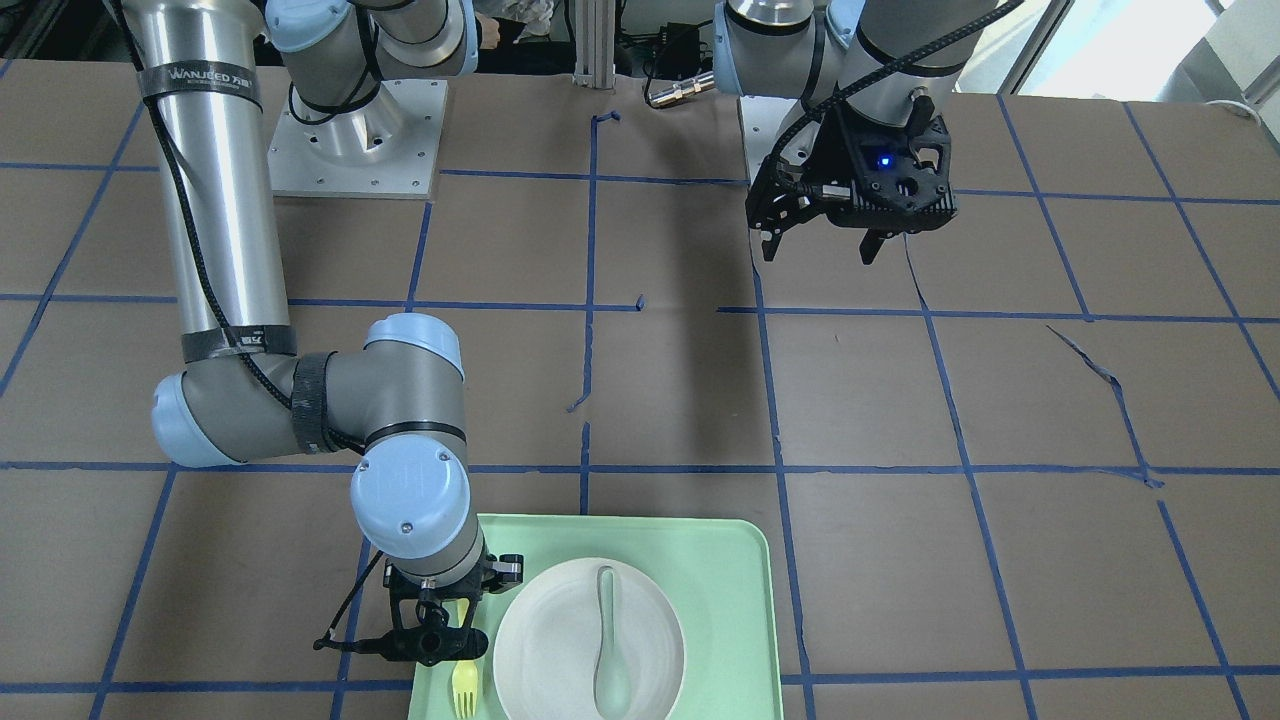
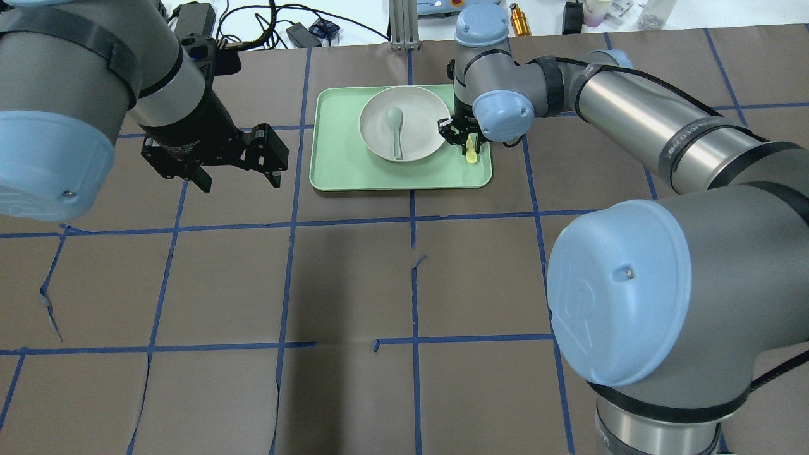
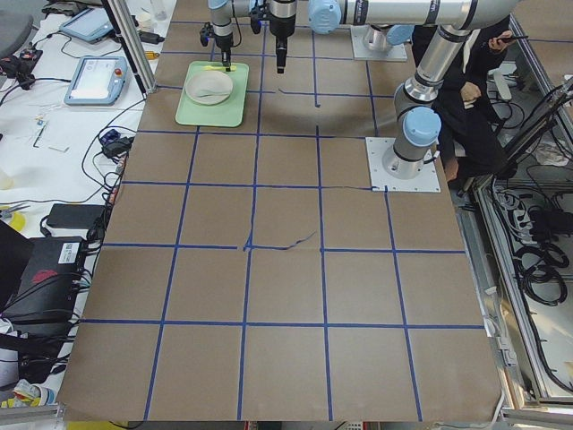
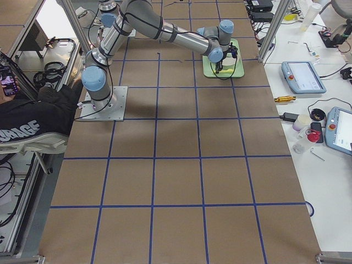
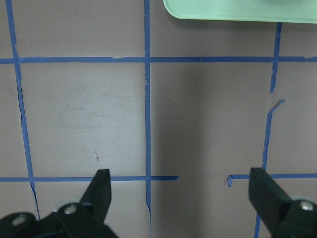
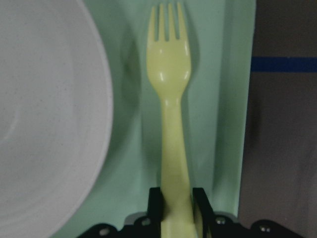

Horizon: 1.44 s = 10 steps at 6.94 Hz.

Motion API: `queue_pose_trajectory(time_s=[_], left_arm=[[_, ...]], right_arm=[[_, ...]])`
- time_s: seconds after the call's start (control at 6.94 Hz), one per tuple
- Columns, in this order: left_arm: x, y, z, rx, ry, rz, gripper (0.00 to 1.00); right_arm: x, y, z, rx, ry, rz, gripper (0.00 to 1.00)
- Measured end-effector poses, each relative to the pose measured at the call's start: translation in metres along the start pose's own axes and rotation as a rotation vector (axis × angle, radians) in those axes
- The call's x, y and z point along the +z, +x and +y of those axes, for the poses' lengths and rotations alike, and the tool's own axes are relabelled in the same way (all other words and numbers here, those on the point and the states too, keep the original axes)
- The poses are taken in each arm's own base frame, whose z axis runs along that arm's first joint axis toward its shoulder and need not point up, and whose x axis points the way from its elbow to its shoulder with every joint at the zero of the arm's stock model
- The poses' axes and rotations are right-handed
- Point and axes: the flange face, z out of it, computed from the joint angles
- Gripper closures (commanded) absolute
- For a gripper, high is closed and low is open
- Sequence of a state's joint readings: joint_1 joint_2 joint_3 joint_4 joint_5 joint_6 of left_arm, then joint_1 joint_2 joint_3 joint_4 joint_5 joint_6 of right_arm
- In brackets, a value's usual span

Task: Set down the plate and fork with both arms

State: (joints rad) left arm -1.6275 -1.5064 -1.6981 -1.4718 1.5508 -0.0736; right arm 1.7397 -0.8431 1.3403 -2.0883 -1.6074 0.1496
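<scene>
Right arm is bent at the elbow, and its right pincer (image 6: 177, 204) has the jaws clamped on the handle of the fork (image 6: 168, 79), low down near the butt end. The fork sits over the mint-green tray (image 1: 745, 600), in the narrow strip between the plate (image 1: 545, 640) and the tray's side rim, just beside the plate but not touching it. Whether it has lifted off the tray floor, I cannot tell; there's a soft shadow beside it. Here's the relation that matters: the fork's long axis runs straight out from the pincer, tines leading, parallel to the tray rim and skimming past the plate's curved edge. So a lift looks like it wants to go straight up, because any sideways swing toward the plate could clip that rim. The plate itself rests on the tray with a grey-green spoon (image 1: 607, 640) lying in its bowl, which could slide when the plate moves. Over on the other side, the left pincer (image 5: 182, 193) hangs above the bare tabletop (image 1: 1000, 400) with its jaws spread wide and nothing between them, well apart from the tray. Only a corner of the tray shows at the top of its wrist view, ahead and to one side. The plate looks like that arm's job, and it has a reach to make first.
</scene>
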Motion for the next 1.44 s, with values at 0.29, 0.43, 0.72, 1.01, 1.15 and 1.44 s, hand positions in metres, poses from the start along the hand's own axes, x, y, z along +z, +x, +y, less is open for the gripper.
queue_pose_trajectory(time_s=[0.29, 0.43, 0.72, 1.01, 1.15, 1.44], left_arm=[[0.0, 0.0, 0.0, 0.0, 0.0, 0.0, 0.0], [0.0, 0.0, 0.0, 0.0, -0.001, 0.0, 0.0], [0.0, 0.0, 0.0, 0.0, -0.001, 0.0, 0.0], [0.0, 0.001, 0.0, 0.002, -0.001, 0.0, 0.0], [-0.001, 0.001, 0.001, 0.002, 0.001, 0.0, 0.0], [-0.004, 0.001, 0.001, 0.001, 0.007, 0.001, 0.0]], right_arm=[[-0.043, 0.009, 0.012, 0.002, 0.039, 0.017, 0.0], [-0.077, 0.024, 0.03, 0.014, 0.063, 0.049, 0.0], [-0.162, 0.08, 0.082, 0.074, 0.046, 0.063, 0.0], [-0.238, 0.105, 0.133, 0.093, 0.01, 0.011, 0.0], [-0.27, 0.109, 0.16, 0.097, 0.014, 0.007, 0.0], [-0.31, 0.111, 0.208, 0.102, -0.005, 0.001, 0.0]])
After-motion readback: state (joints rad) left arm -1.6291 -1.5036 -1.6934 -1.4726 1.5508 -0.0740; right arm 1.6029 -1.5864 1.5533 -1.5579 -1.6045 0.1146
